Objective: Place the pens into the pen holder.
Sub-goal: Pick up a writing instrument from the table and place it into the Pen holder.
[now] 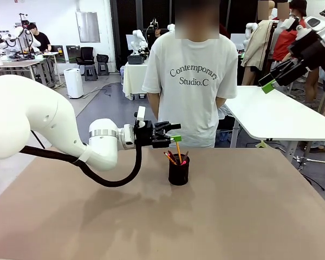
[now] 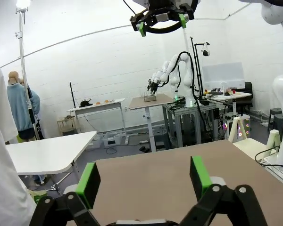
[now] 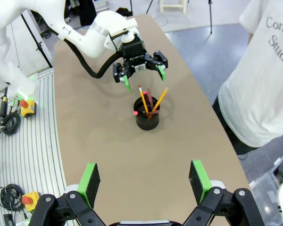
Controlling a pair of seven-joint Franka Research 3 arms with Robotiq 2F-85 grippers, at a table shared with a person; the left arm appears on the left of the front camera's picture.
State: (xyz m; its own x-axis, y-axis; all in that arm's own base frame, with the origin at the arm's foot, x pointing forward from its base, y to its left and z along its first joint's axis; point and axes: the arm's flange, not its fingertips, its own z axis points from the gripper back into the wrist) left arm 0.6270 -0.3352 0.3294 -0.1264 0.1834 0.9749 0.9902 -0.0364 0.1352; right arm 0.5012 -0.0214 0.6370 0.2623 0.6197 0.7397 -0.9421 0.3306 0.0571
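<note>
The pen holder [image 1: 179, 170] stood upright on the brown table [image 1: 249, 216], near the far edge and in front of the person in a white T-shirt [image 1: 192, 81]. The pens [image 1: 176, 156] stood inside it, leaning against the rim with their upper ends sticking out above the mesh. In the right wrist view the same holder [image 3: 147, 119] carried a yellow-orange pen [image 3: 143, 100], a second yellow-orange one leaning the other way [image 3: 160, 98] and a dark red-brown one [image 3: 149, 100] between them.

The left gripper [image 1: 170, 134] hung level just above and slightly left of the holder, fingers spread wide with nothing between them. From the right wrist camera its two green pads [image 3: 126, 82] sat either side of open air, just beyond the pen tips. In its own wrist view the left gripper [image 2: 144, 181] showed bare table between the fingers.

The right gripper [image 1: 270, 82] was held high at the table's right side, well apart from the holder. In its own view the right gripper [image 3: 145, 179] stood spread and empty above the table.
</note>
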